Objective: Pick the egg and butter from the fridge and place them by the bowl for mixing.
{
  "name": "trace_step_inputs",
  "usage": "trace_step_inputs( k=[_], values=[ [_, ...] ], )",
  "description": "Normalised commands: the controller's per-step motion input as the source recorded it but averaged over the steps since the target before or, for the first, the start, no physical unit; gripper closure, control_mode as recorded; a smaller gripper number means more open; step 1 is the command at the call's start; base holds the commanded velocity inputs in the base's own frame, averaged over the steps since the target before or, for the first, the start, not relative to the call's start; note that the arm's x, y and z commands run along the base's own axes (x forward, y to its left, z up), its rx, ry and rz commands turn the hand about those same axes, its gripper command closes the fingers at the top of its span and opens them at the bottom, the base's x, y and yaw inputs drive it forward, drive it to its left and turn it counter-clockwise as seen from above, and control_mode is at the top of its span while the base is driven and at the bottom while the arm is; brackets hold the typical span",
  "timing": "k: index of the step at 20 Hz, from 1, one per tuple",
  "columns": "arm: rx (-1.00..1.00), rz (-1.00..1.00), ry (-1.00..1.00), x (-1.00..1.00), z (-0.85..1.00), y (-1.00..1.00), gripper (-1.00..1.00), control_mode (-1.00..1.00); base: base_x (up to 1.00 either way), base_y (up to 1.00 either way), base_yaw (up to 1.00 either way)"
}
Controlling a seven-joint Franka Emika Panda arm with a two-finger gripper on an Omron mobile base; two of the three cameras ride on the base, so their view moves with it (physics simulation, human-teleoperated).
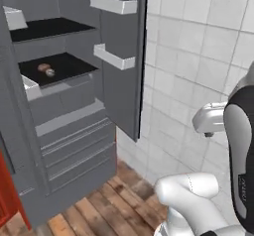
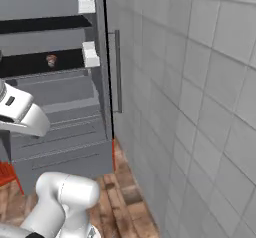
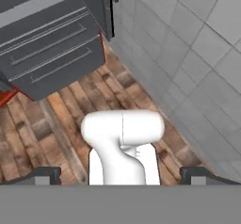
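Tall grey fridge [image 1: 74,111] stood open; small brownish-pink egg [image 1: 44,67] sat mid dark shelf [image 1: 64,66]. Hand [image 3: 120,173] wide, empty; should approach level, clearing the shelf's front edge.

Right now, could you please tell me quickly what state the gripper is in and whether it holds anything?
Gripper: open, its two small dark fingers spread wide over the wooden plank floor, holding nothing.
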Motion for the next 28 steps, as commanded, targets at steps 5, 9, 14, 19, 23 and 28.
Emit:
trace_step_inputs(
  k=[5, 9, 14, 19, 23, 28],
  values=[
    [0.00, 0.00, 0.00, 0.00, 0.00, 0.00, -1.00, 1.00, 0.45, -0.09, 0.92],
    [0.00, 0.00, 0.00, 0.00, 0.00, 0.00, -1.00, 1.00, 0.53, -0.64, 0.54],
    [0.00, 0.00, 0.00, 0.00, 0.00, 0.00, -1.00, 1.00, 0.61, -0.68, 0.29],
    [0.00, 0.00, 0.00, 0.00, 0.00, 0.00, -1.00, 1.00, 0.59, 0.13, 0.15],
    [0.00, 0.00, 0.00, 0.00, 0.00, 0.00, -1.00, 1.00, 0.15, 0.74, 0.01],
    [0.00, 0.00, 0.00, 0.00, 0.00, 0.00, -1.00, 1.00, 0.53, 0.39, 0.01]
  ],
)
